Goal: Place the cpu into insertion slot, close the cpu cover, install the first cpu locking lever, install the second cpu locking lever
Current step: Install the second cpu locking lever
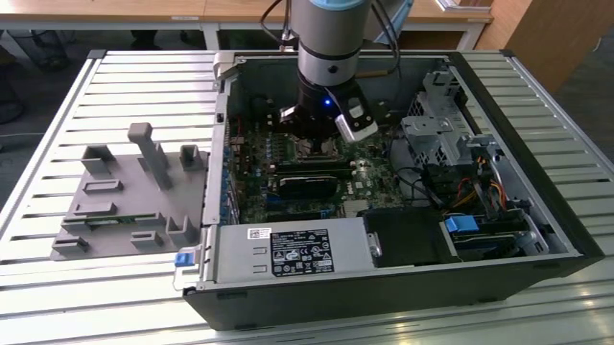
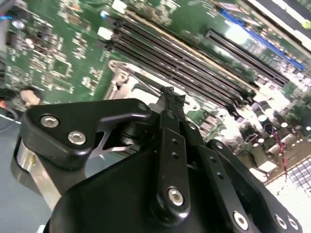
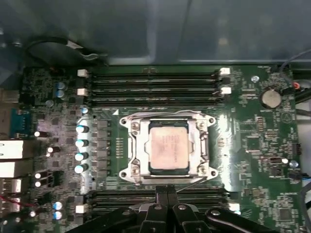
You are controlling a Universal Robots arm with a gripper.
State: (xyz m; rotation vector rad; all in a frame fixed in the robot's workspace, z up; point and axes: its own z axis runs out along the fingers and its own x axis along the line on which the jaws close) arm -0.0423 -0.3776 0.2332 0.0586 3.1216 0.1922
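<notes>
One grey plastic fixture [image 1: 129, 194] is lying at the exterior view's left on the slatted metal surface [image 1: 57, 287], well apart from the work. Moving rightward, the open computer case [image 1: 384, 287] is sitting with its green motherboard [image 1: 369, 176] facing up, and the arm is reaching down into it, with the gripper [image 1: 312, 144] hanging just above the board.

In the first wrist view the cpu [image 3: 168, 149] is already lying flat in the insertion slot [image 3: 133, 150], its dull metal top facing up. Being square, it is showing no long axis; its edges are running parallel to the long black memory slots [image 3: 153, 80] beside it. The cpu cover [image 3: 167, 120] is lying down around it like a frame, with thin wire locking levers [image 3: 192, 182] running along the socket's edges; whether they are latched I cannot tell.

The gripper [image 3: 167, 191] is hovering near the socket's edge with its fingers pressed together, holding nothing I can make out.

Judging by looks, the chip is light, stiff and fragile underneath, best taken by its side edges only. The cover and levers are seeming thin and springy, best pushed at their free ends.
</notes>
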